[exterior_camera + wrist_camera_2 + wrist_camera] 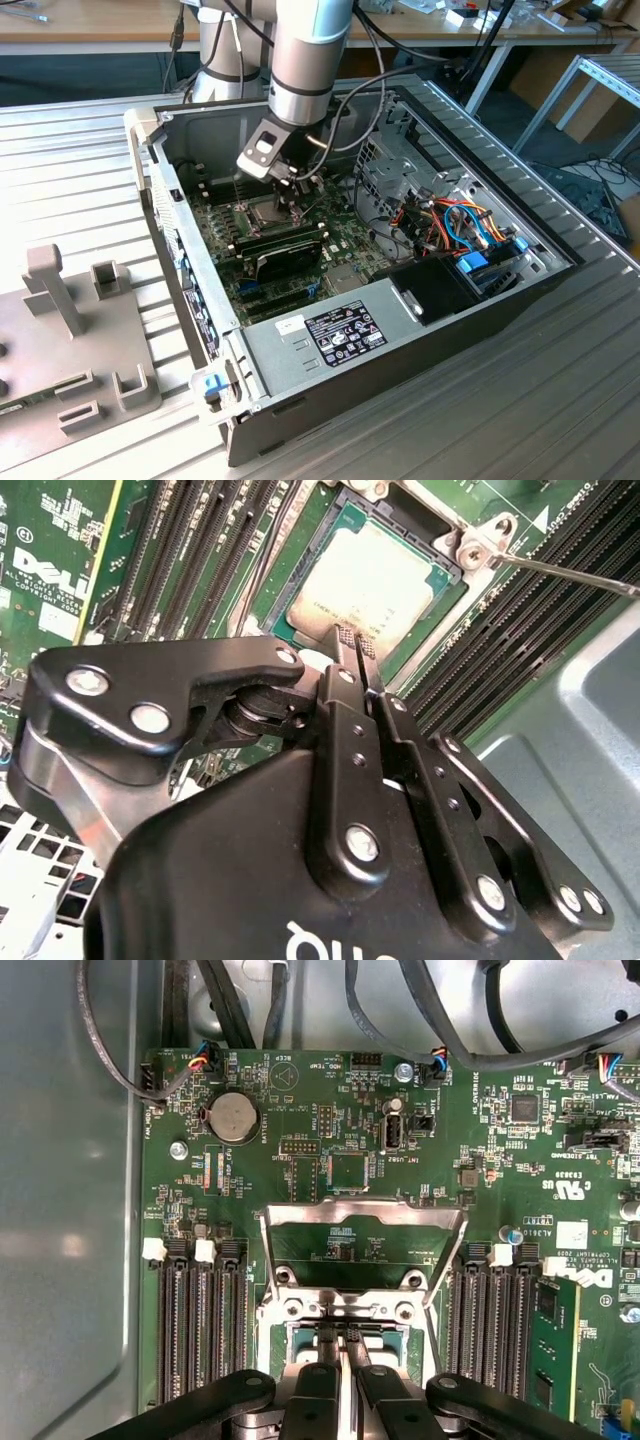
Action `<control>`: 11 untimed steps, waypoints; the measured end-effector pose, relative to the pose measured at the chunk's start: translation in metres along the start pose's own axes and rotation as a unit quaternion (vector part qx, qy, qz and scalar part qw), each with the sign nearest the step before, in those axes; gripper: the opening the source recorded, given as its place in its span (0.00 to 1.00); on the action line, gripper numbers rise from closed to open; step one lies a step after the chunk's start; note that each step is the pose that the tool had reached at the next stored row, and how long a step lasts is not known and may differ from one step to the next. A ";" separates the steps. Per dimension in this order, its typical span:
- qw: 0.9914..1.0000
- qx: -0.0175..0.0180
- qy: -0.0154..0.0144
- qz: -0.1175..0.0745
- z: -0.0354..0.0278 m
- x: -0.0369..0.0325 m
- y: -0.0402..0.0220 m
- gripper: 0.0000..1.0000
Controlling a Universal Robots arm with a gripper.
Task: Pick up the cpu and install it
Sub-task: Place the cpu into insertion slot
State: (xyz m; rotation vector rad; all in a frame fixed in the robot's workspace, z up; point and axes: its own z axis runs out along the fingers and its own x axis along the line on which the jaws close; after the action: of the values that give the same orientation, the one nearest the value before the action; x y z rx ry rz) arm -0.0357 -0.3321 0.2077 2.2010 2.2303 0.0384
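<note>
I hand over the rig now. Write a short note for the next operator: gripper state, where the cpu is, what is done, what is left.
Gripper: shut, nothing between its fingers, tips at one edge of the cpu.
Cpu: lies flat in the socket.
Done: cpu is seated in the socket.
Left: the hinged metal frame stands open, not yet closed over the cpu.

White silkscreen lettering on motherboard, black printed label on power supply, faint marking on cpu
</note>
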 end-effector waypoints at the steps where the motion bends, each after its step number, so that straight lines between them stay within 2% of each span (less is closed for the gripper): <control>1: 1.000 0.000 0.000 0.000 0.0003 0.0000 -0.0002 0.16; 11: 1.000 0.000 0.000 -0.028 0.0021 -0.0001 -0.0023 0.16</control>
State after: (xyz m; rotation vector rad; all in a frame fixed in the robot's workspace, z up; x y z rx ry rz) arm -0.0379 -0.3322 0.2055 2.1370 2.2924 0.0380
